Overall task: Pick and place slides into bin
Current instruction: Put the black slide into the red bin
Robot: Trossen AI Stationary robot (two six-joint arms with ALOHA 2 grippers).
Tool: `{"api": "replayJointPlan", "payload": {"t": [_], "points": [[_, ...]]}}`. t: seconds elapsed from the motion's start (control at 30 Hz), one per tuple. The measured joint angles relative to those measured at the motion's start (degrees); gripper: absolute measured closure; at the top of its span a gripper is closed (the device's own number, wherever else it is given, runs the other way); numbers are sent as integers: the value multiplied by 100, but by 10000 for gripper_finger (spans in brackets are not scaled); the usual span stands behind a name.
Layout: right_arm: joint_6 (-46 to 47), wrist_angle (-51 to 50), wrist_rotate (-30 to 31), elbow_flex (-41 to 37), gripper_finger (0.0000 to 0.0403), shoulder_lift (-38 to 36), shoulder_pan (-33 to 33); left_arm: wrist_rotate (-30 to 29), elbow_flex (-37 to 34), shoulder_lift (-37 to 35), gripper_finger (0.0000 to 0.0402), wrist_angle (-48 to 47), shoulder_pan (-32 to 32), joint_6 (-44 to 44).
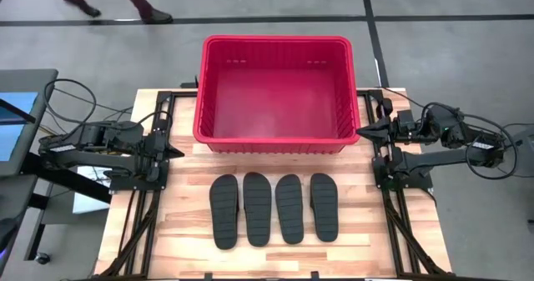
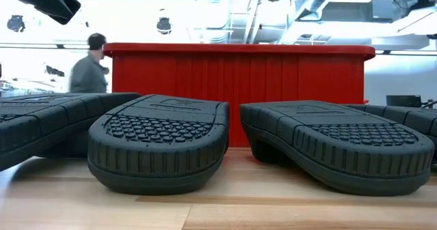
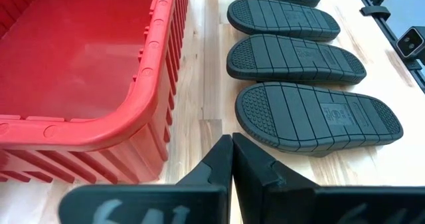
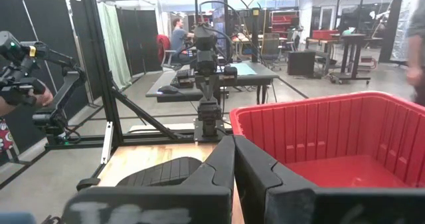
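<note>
Four black slides lie sole up, side by side, on the wooden table near its front: (image 1: 224, 211), (image 1: 257, 208), (image 1: 289, 208), (image 1: 324, 205). They also show in the left wrist view (image 3: 319, 114) and the low view (image 2: 160, 141). The red bin (image 1: 275, 93) stands empty at the table's far middle. My left gripper (image 1: 177, 153) is shut and empty at the table's left edge, beside the bin's near left corner. My right gripper (image 1: 362, 132) is shut and empty at the table's right edge, beside the bin's near right corner.
Black frame rails run along both table sides (image 1: 146, 206), (image 1: 400, 206). A person walks on the floor beyond the bin (image 1: 117, 2) and shows in the low view (image 2: 87, 69). Bare wood lies between the bin and the slides (image 1: 275, 164).
</note>
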Motion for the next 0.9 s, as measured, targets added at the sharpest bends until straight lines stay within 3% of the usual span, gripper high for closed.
{"api": "replayJointPlan", "payload": {"t": [0.23,0.43,0.8,0.9], "points": [[0,0,0,0,403,0,0,-18,2,32,401,78,0,401],[0,0,0,0,403,0,0,-408,0,39,401,486,2,418],[0,0,0,-2,403,0,-2,-415,0,374,401,3621,2,174],[-1,2,0,-2,403,0,-2,-415,0,611,401,4612,2,-266]]}}
